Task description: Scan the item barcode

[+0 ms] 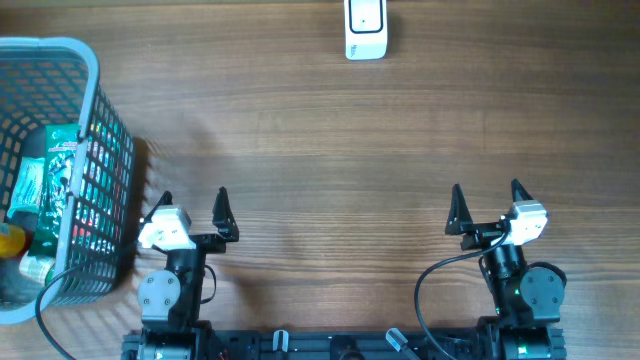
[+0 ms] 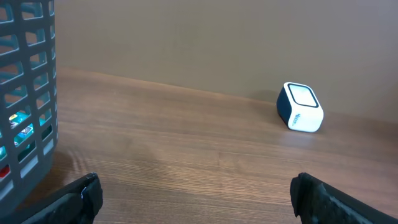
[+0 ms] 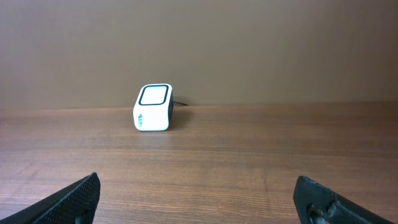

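2 claws, both spread wide, both empty, hovering well above the desk (image 1: 320,130). Left claw (image 1: 193,197) and right claw (image 1: 486,190) are well apart, side by side at the near edge, tips pointing away from the bases.

1 scanner (image 1: 366,28), white w/ dark sides and a dark-framed window on top. It sits far ahead of both claws, ahead-right of the left claw and ahead-left of the right claw. Bare wood lies between each claw and the scanner, so nothing blocks either path. In the left wrist view the scanner (image 2: 300,107) sits upper right; in the right wrist view the scanner (image 3: 154,107) is left of centre, w/ a thin dark cord (image 3: 180,102) behind it.

1 basket (image 1: 95,80), grey plastic mesh, just left of the left claw, close to its outer finger, not touching. Items to scan are inside it: a green pack (image 1: 45,180) and a yellow-orange thing (image 1: 8,240) at the frame edge. Item count can't tell, since the mesh wall and the frame's left edge hide most of them. No barcode readable.

In the left wrist view the basket (image 2: 25,93) wall fills the left side, cut off, w/ colour bits showing through the holes.

In the wrist views only the finger tips of the left claw (image 2: 195,180) and right claw (image 3: 196,180) show, at the bottom corners. The scanner top is cut off in the overhead view.
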`<state>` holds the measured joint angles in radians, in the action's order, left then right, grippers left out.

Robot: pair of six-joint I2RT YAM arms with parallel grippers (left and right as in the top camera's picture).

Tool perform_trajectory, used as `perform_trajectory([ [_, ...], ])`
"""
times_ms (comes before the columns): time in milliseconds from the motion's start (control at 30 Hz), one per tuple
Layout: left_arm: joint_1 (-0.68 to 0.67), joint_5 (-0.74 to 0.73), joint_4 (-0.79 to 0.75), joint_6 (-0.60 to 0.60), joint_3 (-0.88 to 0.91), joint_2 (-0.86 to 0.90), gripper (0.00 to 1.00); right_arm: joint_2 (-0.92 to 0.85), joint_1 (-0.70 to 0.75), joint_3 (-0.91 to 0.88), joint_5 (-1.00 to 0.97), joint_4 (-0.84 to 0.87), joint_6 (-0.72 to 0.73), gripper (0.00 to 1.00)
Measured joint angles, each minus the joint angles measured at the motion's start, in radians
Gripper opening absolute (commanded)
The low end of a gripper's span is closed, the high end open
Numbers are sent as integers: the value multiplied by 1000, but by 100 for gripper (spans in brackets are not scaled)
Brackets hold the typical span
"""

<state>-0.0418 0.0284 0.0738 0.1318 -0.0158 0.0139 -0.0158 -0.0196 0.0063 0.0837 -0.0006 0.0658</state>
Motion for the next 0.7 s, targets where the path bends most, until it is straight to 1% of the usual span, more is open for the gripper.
perform_trajectory([
  [700,0,0,0,0,0,0,100,0,0,0,0,0,0,99],
])
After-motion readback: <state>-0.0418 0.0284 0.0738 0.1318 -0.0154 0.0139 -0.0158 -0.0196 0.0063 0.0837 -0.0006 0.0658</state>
